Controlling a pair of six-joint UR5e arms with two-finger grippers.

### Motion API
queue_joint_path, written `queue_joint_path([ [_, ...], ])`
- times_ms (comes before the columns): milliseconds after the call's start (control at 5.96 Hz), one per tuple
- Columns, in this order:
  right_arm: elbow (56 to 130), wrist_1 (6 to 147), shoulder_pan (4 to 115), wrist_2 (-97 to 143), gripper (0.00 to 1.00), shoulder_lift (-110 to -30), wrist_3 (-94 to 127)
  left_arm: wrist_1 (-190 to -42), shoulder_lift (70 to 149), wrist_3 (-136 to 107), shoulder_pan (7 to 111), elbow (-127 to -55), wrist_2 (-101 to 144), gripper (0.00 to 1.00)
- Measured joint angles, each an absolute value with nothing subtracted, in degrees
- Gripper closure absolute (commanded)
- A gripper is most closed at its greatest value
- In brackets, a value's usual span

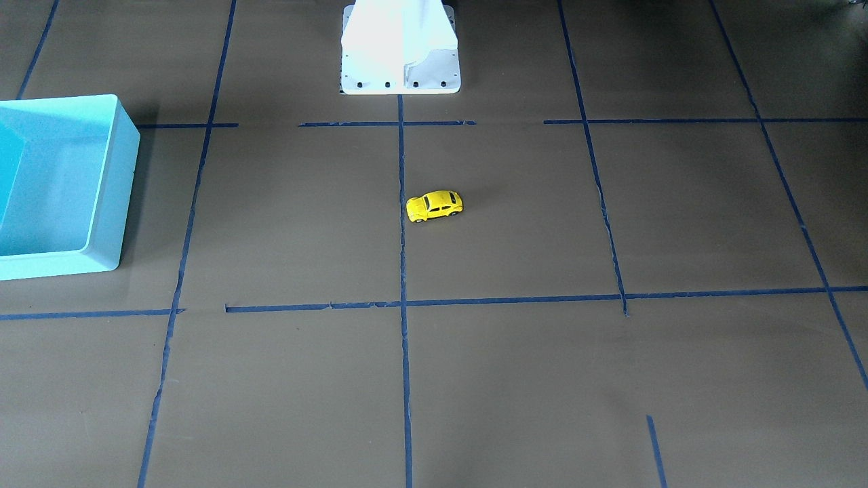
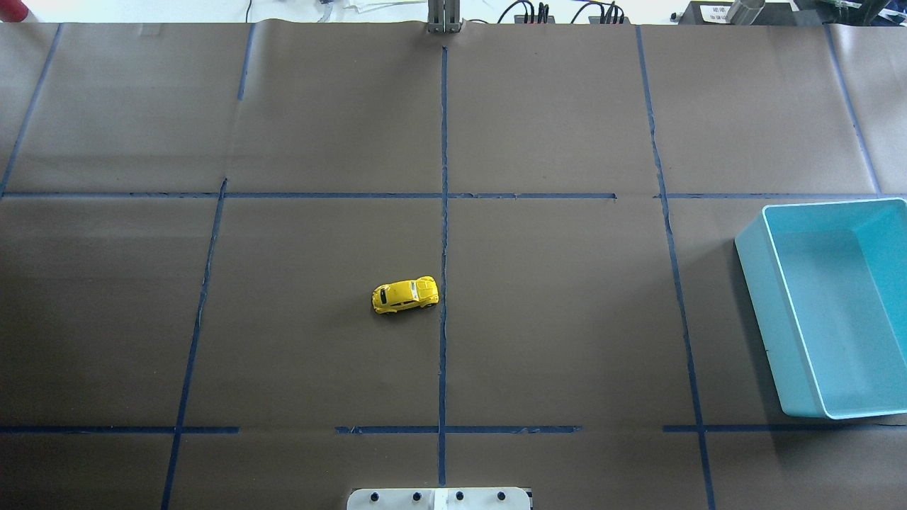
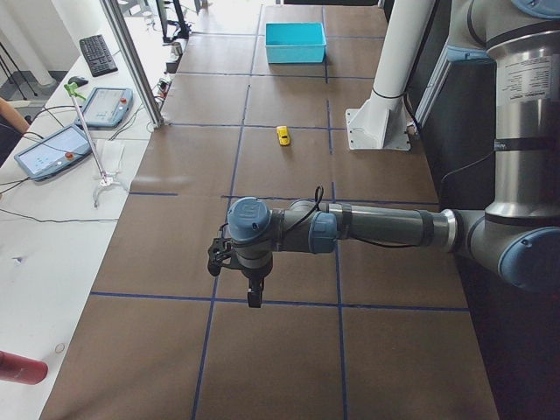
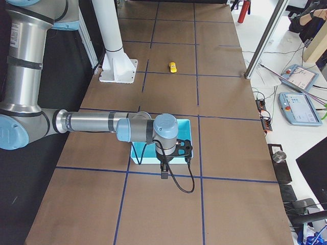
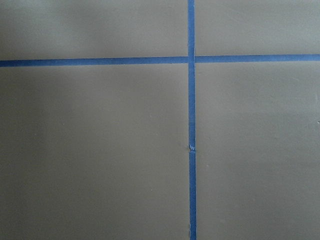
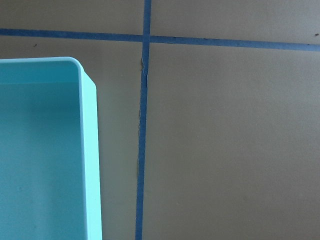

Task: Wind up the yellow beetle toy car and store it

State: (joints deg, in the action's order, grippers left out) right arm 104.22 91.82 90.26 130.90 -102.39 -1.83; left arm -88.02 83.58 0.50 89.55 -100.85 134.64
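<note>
Task status: no step is complete. The small glossy yellow beetle-shaped toy car (image 2: 404, 295) stands on its wheels on the brown paper-covered counter (image 2: 567, 340), just beside the central blue tape line (image 2: 443, 212). It is well apart from both of my pincers and nothing touches it. The rectangular turquoise plastic bin (image 2: 762, 319) has nothing visible in it. Remaining steps, as I judge them: reach the car, grip it, wind it up, carry it to the bin, release it.

Left pincer (image 3: 253, 300): it hangs above bare counter, pointing down, with the car far ahead of it toward the counter's middle. My left wrist camera shows only paper and a tape crossing; no fingers appear. Opening width: fully open. It holds and touches nothing that I can see.

Right pincer (image 4: 164, 173): it hangs over bare counter just beside the bin, with the bin wall off to the left in my wrist camera. Opening width: fully open. No object is visible in it.
</note>
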Motion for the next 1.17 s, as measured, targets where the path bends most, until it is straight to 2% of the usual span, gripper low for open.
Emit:
queue_joint_path([
  [335,104.2,91.8,90.3,130.9,0.00,-102.4,-1.8,-88.0,85.9,0.4,86.2,-105.9,134.5,0.00],
  [671,104.1,91.8,90.3,130.9,0.00,-102.4,-1.8,-87.7,88.9,0.2,75.4,-114.6,133.7,0.00],
  [1174,104.1,91.8,90.3,130.9,0.00,-102.4,-1.8,-83.7,101.2,-0.1,59.8,-117.5,132.0,0.00],
])
